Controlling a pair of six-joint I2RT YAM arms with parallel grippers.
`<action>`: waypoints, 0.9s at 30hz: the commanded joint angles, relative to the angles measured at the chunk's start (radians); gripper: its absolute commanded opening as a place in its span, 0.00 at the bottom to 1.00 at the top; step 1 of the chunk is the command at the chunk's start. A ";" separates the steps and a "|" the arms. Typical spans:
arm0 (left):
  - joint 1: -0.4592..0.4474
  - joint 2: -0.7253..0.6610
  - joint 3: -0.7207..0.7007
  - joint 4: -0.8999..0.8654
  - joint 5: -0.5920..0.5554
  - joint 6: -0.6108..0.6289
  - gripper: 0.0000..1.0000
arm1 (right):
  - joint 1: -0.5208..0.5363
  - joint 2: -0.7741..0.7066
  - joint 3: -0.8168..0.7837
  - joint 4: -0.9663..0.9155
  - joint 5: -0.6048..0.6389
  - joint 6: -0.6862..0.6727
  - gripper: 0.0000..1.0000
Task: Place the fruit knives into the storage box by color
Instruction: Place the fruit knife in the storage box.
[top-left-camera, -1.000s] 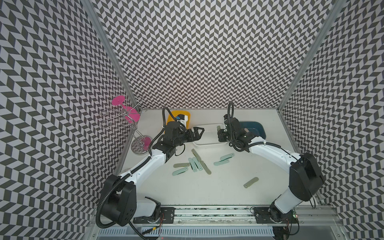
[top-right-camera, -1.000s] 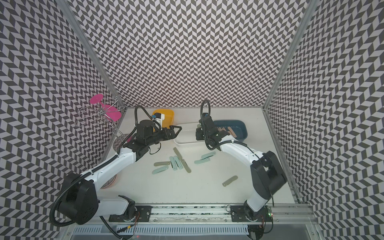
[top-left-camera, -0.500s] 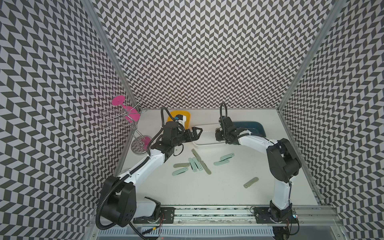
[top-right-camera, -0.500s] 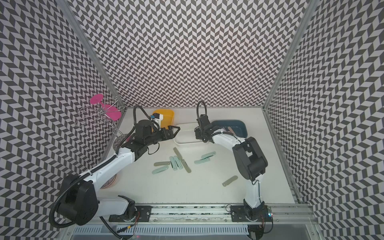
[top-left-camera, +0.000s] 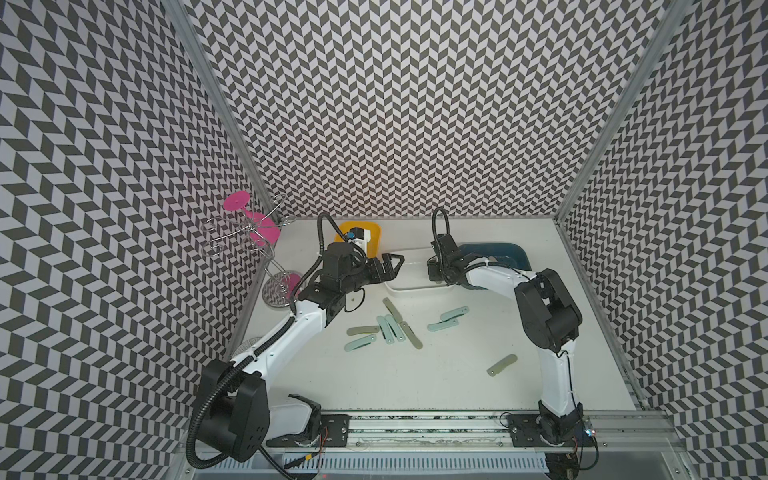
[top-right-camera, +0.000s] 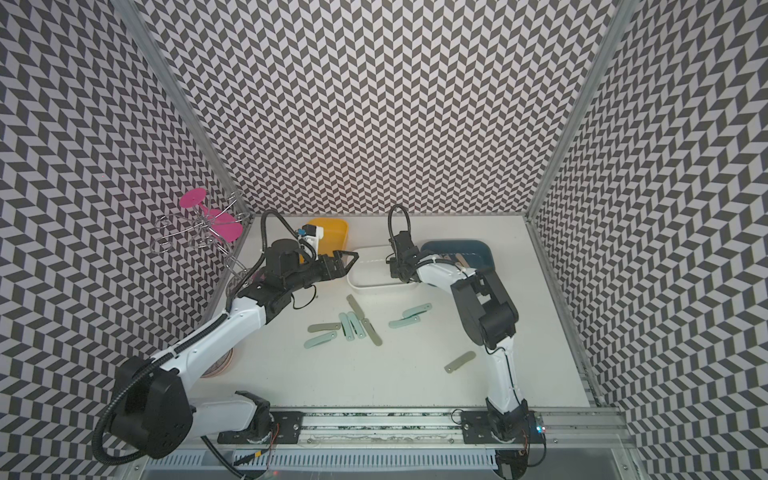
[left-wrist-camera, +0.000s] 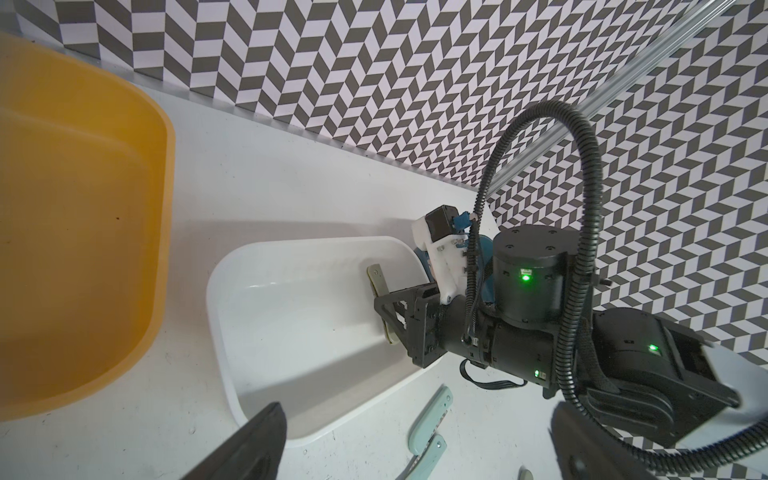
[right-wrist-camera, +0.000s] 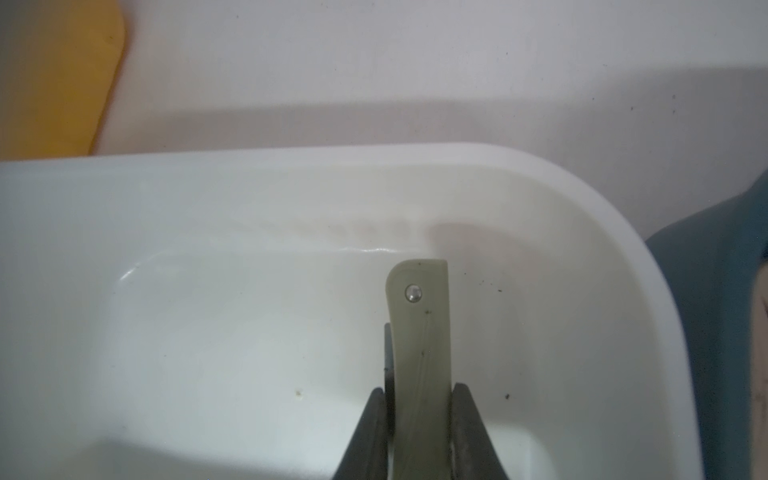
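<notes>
Here, flat knife (right-wrist-camera: 420, 332), glossy white tub (right-wrist-camera: 249, 166)

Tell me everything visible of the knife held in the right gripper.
The sage grey-green knife is a flat, slightly curved bar, matte plastic by its look, with one rounded corner and a small metal rivet near its free end. The right gripper is shut on its long edges, away from that end. It sticks out inside the white box, above the floor; whether it touches the floor cannot be told.

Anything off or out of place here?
Nothing broken or spilled; loose knives lie scattered on the table, several touching, one stray knife apart from the rest; the white box has a few dark specks inside.
</notes>
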 joint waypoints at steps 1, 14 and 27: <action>0.007 -0.031 -0.004 -0.006 0.010 0.008 1.00 | -0.008 0.032 0.030 0.004 0.021 -0.006 0.19; 0.010 -0.059 -0.013 0.004 0.023 -0.005 1.00 | -0.013 0.071 0.065 -0.020 0.014 -0.015 0.30; 0.009 -0.068 -0.044 0.036 0.077 -0.023 1.00 | -0.014 -0.164 0.072 -0.036 -0.107 0.004 0.55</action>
